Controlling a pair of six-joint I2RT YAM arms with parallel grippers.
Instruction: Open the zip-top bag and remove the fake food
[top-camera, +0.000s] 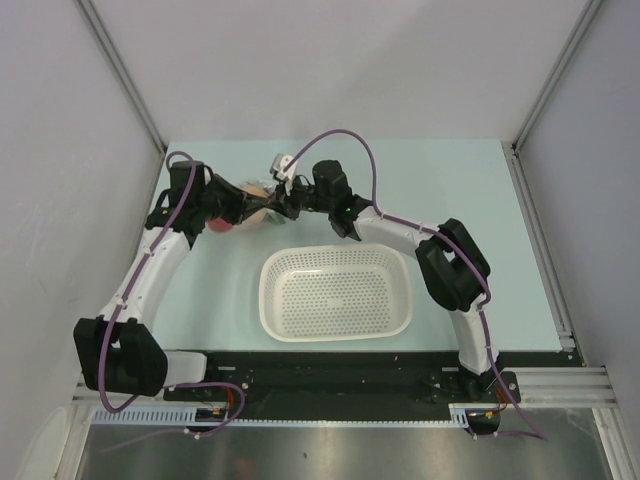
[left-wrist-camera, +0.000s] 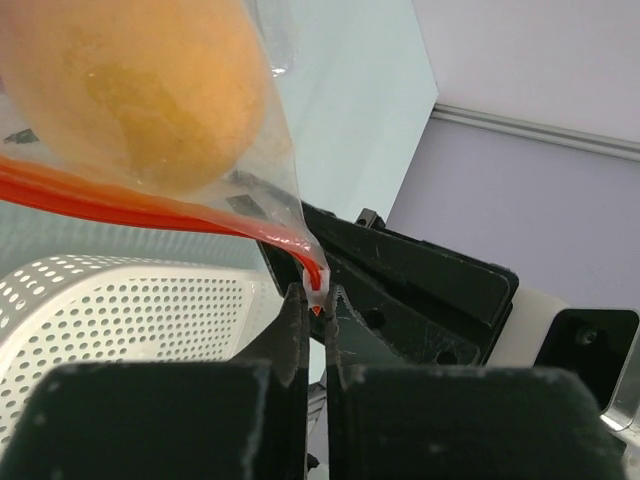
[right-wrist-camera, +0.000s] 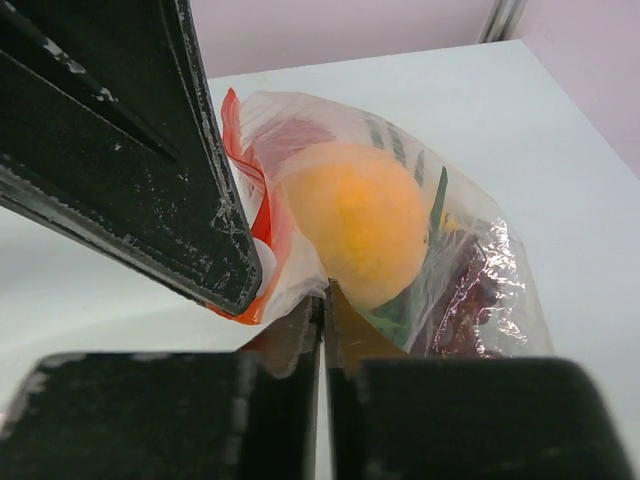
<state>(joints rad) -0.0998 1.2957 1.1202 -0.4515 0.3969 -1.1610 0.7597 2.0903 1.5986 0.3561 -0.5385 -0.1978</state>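
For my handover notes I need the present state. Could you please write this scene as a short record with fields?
bag: zip-top bag, clear, held between the two arms, beyond the basket
zip strip: red-orange, one end pinched
contents: orange fruit, dark purple grapes, something green; all inside the bag
left jaws: shut on the end of the zip strip
right jaws: shut on the bag's edge below the orange fruit
basket: white perforated basket, no food in it

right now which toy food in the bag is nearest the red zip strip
The round orange fruit; it lies right beside the strip, while the dark purple grapes sit at the far end of the bag.
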